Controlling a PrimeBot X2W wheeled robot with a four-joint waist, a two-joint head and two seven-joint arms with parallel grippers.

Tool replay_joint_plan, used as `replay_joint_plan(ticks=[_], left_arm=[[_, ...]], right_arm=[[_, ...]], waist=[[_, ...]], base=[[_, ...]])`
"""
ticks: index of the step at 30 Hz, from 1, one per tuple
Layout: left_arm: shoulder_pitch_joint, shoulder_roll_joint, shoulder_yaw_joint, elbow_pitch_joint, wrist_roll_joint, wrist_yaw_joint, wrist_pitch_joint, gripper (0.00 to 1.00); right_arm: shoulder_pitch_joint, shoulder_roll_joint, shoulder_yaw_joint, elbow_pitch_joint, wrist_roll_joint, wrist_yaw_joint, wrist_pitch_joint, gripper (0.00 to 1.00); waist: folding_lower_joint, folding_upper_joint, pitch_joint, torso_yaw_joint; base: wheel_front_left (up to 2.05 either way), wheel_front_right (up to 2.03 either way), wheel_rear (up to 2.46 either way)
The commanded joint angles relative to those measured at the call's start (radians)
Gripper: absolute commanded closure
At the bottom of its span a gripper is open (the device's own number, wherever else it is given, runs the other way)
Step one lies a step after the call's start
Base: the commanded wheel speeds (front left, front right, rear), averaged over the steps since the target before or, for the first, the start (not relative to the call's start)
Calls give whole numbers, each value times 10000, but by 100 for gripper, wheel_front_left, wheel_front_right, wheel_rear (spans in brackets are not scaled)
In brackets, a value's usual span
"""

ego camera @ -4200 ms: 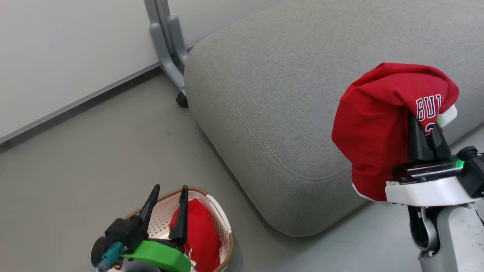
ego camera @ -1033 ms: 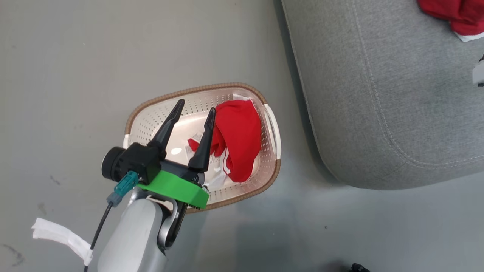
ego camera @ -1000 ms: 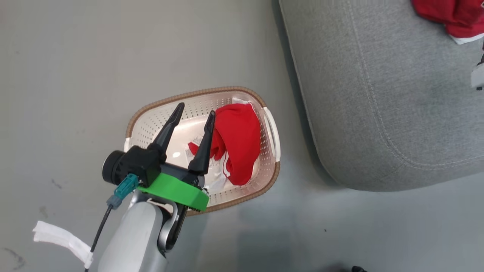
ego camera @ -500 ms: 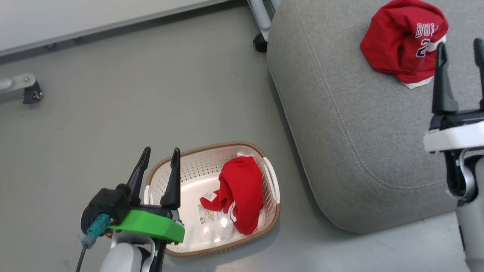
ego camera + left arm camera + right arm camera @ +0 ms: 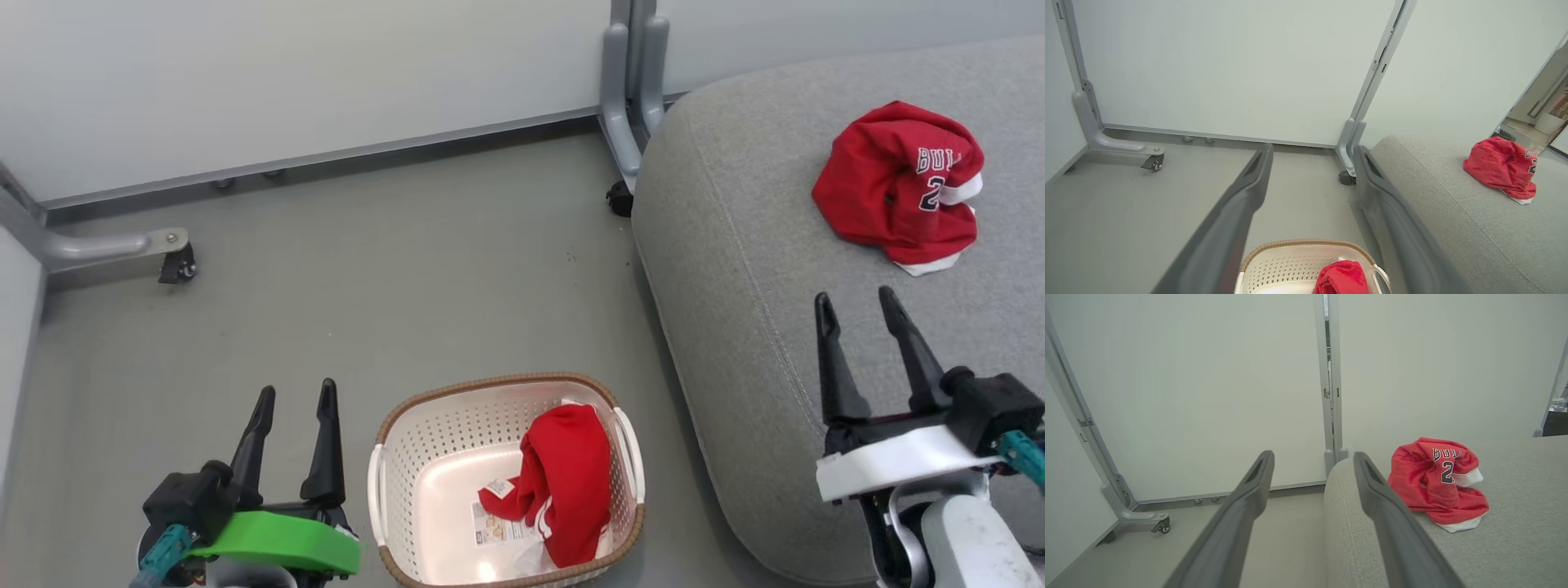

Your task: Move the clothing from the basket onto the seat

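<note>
A crumpled red jersey (image 5: 898,192) with white trim and dark lettering lies on the big grey seat (image 5: 735,269), also seen as the jersey (image 5: 1437,482) and the jersey (image 5: 1500,167). A second red garment (image 5: 567,482) with white stripes sits in the white perforated basket (image 5: 408,457) with a brown rim, on the floor left of the seat. My left gripper (image 5: 295,396) is open and empty, left of the basket. My right gripper (image 5: 853,300) is open and empty, over the seat's near part, short of the jersey.
Pale partition panels stand behind, with a grey post and caster (image 5: 620,196) by the seat's far corner and a second caster foot (image 5: 175,265) at the left. Bare grey floor (image 5: 392,278) lies between the wall and the basket. A paper label (image 5: 498,523) lies on the basket's bottom.
The head camera has tilted up and the picture shifted. My left gripper has come off the basket to its left; the right gripper has pulled back from the jersey. The jersey stays on the seat.
</note>
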Motion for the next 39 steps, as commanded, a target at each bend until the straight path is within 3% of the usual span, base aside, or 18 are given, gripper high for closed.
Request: replay_joint_plan(ticks=[1,10,39], left_arm=[[215,28,141,16,-26,-22,-4,0],[555,28,443,-23,-233,132,-4,0],[619,27,345,-43,-78,122,-4,0]], right_arm=[[191,37,82,49,-101,-14,-29,0],[522,399,48,227,-208,-14,-29,0],[523,476,16,298,-210,-14,-29,0]], waist=[[1,0,-378,440],[1,0,-532,767],[1,0,-593,846]], base=[[0,0,0],[0,0,0],[0,0,0]])
